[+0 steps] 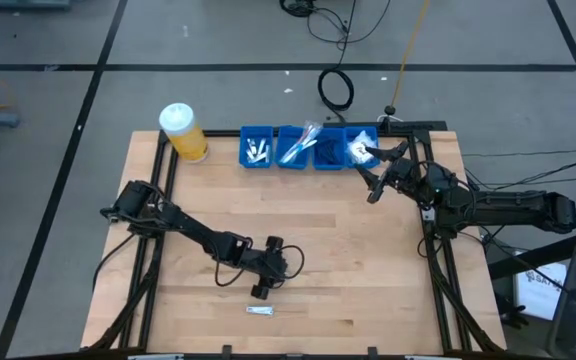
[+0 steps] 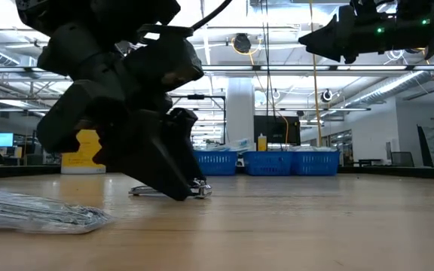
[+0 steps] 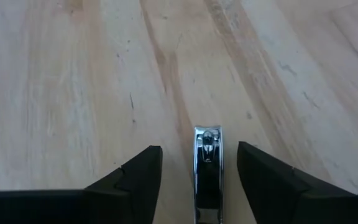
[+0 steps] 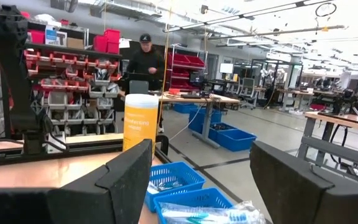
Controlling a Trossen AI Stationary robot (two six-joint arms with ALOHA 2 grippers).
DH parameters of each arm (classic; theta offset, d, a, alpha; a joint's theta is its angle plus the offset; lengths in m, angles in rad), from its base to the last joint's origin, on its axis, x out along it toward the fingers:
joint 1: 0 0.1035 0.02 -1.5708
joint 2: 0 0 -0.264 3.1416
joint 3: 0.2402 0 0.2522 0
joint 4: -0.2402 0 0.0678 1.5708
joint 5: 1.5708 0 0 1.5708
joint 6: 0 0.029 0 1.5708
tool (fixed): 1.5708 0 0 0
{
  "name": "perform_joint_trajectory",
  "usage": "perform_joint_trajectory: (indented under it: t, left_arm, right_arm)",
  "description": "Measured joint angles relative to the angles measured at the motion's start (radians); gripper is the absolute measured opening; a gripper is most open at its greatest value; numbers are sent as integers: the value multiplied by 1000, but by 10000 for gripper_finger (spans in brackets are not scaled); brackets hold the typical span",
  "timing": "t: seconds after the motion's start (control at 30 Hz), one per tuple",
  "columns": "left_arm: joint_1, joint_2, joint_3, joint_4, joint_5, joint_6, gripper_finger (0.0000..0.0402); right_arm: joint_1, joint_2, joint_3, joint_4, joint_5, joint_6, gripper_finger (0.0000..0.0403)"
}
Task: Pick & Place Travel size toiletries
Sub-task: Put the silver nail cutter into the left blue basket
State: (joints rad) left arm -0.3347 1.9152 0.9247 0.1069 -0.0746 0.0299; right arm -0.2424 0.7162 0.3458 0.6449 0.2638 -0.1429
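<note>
Item in hand: a slim chrome nail clipper lies flat on the wooden table, directly between the fingers of the left gripper.
Left gripper: open, lowered to the table, fingers straddling the clipper, seemingly ready to close.
Look: mirror-bright metal, narrow, rounded tip.
Other item: a clear-wrapped packet lies just beside that gripper.
Right gripper: open, empty, raised near the blue bins.

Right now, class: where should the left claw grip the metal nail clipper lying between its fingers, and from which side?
Grip the nail clipper across its narrow long sides, from above. It lies flat on the table, lengthwise between the open left claw.
</note>
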Motion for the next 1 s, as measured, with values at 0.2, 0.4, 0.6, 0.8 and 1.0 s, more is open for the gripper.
perform_joint_trajectory:
  t: [0.2,0.4,0.6,0.8,1.0]
  left_arm:
    - [0,2,-1,11,16,-11,157]
    - [0,2,-2,3,41,-50,96]
    - [6,3,-2,3,29,-30,45]
    - [16,-20,-5,13,-13,-4,43]
    - [21,-144,-7,5,-123,45,57]
  right_arm:
    - [0,0,0,1,0,0,256]
    - [0,0,0,0,0,0,256]
    - [0,0,0,0,0,0,256]
    - [0,0,0,0,1,0,256]
    - [0,0,0,0,1,0,256]
